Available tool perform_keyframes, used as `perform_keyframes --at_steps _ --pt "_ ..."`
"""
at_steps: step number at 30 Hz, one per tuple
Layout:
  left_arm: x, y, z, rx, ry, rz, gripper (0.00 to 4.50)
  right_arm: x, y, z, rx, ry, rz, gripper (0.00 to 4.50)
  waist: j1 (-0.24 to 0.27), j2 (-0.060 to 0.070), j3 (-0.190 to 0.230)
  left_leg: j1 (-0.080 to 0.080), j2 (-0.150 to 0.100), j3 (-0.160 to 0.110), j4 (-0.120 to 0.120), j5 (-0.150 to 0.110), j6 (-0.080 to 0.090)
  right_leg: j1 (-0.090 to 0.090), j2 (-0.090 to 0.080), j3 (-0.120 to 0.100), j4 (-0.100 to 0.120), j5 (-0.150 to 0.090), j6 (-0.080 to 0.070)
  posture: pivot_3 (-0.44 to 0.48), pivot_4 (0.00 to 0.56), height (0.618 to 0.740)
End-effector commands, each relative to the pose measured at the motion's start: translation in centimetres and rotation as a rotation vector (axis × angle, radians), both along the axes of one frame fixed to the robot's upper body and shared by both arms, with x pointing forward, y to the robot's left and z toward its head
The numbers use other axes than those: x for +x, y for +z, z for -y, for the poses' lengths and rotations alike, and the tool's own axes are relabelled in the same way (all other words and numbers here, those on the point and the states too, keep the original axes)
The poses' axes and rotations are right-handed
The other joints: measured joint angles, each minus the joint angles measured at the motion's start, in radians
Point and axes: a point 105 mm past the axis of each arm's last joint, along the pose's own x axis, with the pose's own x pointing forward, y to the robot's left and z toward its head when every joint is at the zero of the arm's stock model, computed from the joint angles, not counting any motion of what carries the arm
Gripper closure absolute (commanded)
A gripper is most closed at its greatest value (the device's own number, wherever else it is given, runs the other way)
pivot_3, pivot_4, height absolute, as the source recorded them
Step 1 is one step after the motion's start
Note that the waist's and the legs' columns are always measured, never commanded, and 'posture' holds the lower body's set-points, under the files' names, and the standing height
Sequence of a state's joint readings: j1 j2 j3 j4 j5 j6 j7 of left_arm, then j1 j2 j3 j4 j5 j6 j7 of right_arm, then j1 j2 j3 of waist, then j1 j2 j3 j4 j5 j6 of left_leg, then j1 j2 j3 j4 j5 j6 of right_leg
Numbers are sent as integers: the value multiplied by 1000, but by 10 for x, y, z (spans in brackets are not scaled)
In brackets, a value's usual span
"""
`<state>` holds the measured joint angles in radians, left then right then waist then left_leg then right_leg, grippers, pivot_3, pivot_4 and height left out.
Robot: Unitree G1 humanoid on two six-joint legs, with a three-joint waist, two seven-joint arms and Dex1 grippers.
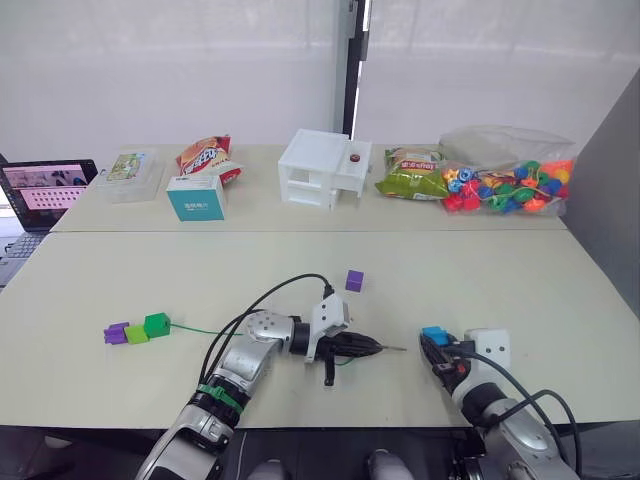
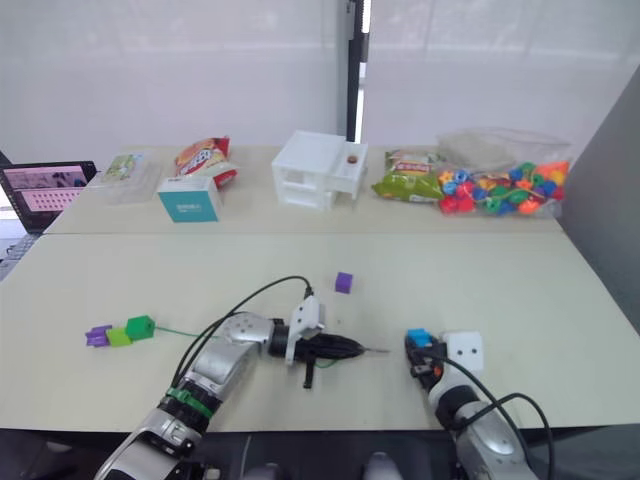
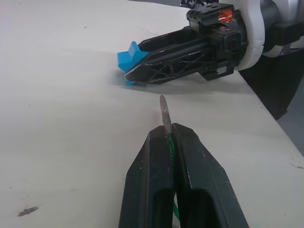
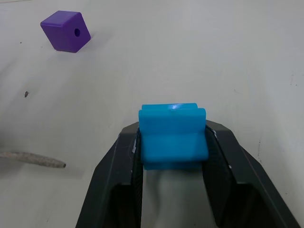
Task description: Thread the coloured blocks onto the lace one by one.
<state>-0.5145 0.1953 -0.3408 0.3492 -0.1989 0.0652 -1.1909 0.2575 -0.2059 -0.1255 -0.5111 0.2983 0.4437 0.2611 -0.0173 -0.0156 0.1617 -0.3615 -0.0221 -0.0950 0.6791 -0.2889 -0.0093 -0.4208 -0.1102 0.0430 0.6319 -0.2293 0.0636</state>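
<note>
Right gripper [image 4: 173,142]: nearest the near edge of the table [image 1: 560,290]; my two fingers are closed on the blue block [image 4: 173,135], which sits squeezed between the pads.
Blue block: off the surface or just on it, I cannot tell which; it is near the near edge, towards the right corner.
Left gripper [image 3: 170,137]: pinched tight on the lace [image 1: 195,329], just behind its stiff grey tip [image 3: 164,111].
Tip: sticks out past my left fingertips and points at the blue block, with a clear gap between them.
Lace: the green cord runs from my left gripper back along the table towards the left edge.
Threaded blocks: a dark green block [image 1: 157,324], a lime block [image 1: 136,334] and a purple block [image 1: 116,333] sit in a row, touching, at the far end of the lace, near the left edge.
Loose purple block [image 1: 354,281]: lies alone mid-table, beyond my left gripper, its hole visible on one face.
Far edge: a laptop [image 1: 45,188], snack packets [image 1: 205,157], a teal box [image 1: 196,197], a white box [image 1: 322,168] and a bag of beads [image 1: 510,185] stand in a line.
</note>
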Motion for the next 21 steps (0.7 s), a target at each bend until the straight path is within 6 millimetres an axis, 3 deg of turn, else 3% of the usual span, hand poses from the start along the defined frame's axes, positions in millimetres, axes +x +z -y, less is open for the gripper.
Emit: perform_keyframes --at_steps 1,5,6,9,13,17,21 --pt "1 7 2 -22 -12 34 4500 -7 1 -9 22 12 -3 3333 0 0 0 0 0 0 0 0 0 0 0 0 0 0 0 0 150 740" --pt "1 6 2 -24 -5 32 4500 -11 2 -11 49 5 -5 3333 1 0 0 0 0 0 0 0 0 0 0 0 0 0 0 0 150 740" --pt "1 6 2 -25 -4 31 4500 -11 2 -11 50 4 -4 2288 1 0 0 0 0 0 0 0 0 0 0 0 0 0 0 0 150 740" --pt "0 5 3 -27 0 29 4500 -12 14 -10 55 12 30 1269 4 0 0 0 0 0 0 0 0 0 0 0 -1 0 0 0 150 740" --pt "-1 0 1 -26 8 20 4500 -14 59 -1 26 46 141 26 4 0 0 -1 0 0 0 0 0 0 0 0 -1 0 0 0 150 740" --pt "-1 0 2 -25 8 22 4500 -8 94 8 -29 102 196 26 3 0 0 0 0 0 0 0 0 1 0 0 -1 0 0 0 150 740" --pt "1 2 5 -31 18 30 4500 4 104 15 -164 264 128 26 3 0 0 0 0 0 0 0 0 2 0 0 -2 0 0 0 150 740"
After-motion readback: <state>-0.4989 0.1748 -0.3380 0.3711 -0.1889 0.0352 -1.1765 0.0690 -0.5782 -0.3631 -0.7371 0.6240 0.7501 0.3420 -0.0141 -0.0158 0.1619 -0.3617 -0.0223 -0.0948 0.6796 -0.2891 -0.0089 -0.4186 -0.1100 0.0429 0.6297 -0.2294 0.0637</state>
